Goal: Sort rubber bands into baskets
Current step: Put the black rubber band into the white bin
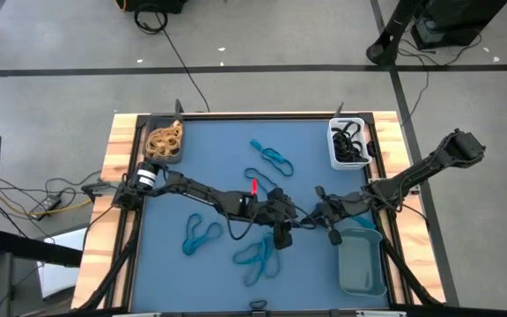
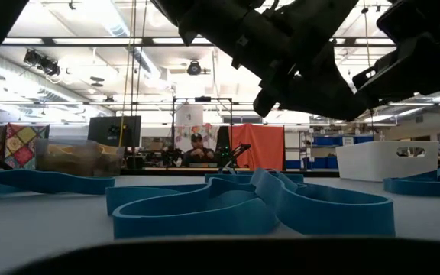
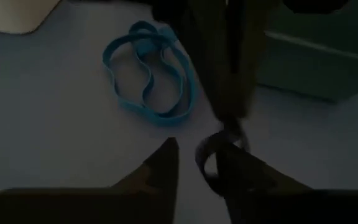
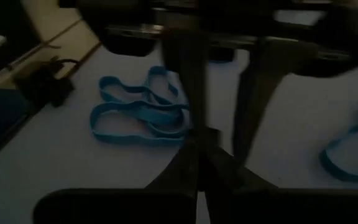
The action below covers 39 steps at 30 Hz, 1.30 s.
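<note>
The right gripper (image 1: 311, 214) & left gripper (image 1: 282, 220) are meeting in the middle of the high view, tips almost touching. In the left wrist view the right fingers (image 3: 229, 118) are pinched together on a black band (image 3: 219, 155). It is dangling down from them. The left fingers (image 3: 163, 168) are standing apart, w/ the loop by one tip. Blue bands (image 1: 255, 255) are lying low-center, long way up-down. Tan bands are sitting in the dark basket (image 1: 164, 141) upper left. Black ones are filling the white basket (image 1: 349, 145) upper right. The teal basket (image 1: 362, 262) is sitting lower right.
</note>
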Available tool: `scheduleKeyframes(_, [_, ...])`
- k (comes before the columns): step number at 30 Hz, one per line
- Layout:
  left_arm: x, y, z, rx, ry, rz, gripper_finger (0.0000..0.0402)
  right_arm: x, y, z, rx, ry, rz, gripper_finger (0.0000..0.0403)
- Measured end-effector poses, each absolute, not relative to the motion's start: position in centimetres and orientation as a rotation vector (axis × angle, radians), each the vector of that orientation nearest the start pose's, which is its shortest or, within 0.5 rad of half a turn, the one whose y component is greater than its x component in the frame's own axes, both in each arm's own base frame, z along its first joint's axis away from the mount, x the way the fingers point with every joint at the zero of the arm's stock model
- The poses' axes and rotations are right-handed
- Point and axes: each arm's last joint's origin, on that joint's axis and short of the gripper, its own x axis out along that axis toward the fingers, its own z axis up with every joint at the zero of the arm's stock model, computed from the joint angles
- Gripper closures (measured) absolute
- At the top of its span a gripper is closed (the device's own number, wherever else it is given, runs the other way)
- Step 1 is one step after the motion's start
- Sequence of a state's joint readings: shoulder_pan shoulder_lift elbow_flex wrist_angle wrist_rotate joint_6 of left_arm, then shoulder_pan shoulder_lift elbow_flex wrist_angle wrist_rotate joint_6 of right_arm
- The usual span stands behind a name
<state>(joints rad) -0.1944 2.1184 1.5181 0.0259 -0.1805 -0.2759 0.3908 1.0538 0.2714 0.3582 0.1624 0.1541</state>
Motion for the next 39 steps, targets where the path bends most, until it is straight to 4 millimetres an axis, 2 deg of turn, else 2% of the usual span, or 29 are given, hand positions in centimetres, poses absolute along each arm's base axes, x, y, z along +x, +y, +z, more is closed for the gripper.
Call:
scheduleKeyframes(6, [45.8, -8.5, 20.5, -0.162, 0.584, 0.068, 0.0225, 18.0, 6.3, 15.9, 0.03, 0.449, 0.019, 0.0389])
scheduleKeyframes(9, [45.3, -8.5, 21.1, -0.153, 0.602, 0.066, 0.0196, 17.8, 5.8, 15.8, 0.017, 0.445, -0.15, 0.0389])
scheduleKeyframes(13, [44.5, -9.1, 21.0, -0.127, 0.677, 0.068, 0.0171, 17.6, 5.1, 15.8, -0.037, 0.412, -0.361, 0.0389])
scheduleKeyframes(18, [43.6, -10.4, 20.4, -0.111, 0.756, 0.076, 0.0166, 17.1, 4.6, 16.3, -0.067, 0.38, -0.499, 0.0379])
scheduleKeyframes(23, [43.2, -12.1, 20.4, -0.085, 0.752, 0.071, 0.0165, 16.0, 3.2, 16.8, -0.091, 0.431, -0.701, 0.0383])
scheduleKeyframes(29, [42.7, -13.1, 20.3, -0.064, 0.762, 0.104, 0.0165, 14.7, 0.4, 18.1, -0.013, 0.496, -0.952, 0.039])
scheduleKeyframes(35, [42.4, -13.5, 20.2, -0.076, 0.776, 0.112, 0.0165, 13.6, -3.0, 18.7, 0.055, 0.577, -1.193, 0.0377])
scheduleKeyframes(39, [42.2, -13.5, 20.0, -0.083, 0.804, 0.125, 0.0165, 13.1, -4.9, 18.3, 0.145, 0.667, -1.245, 0.0379])
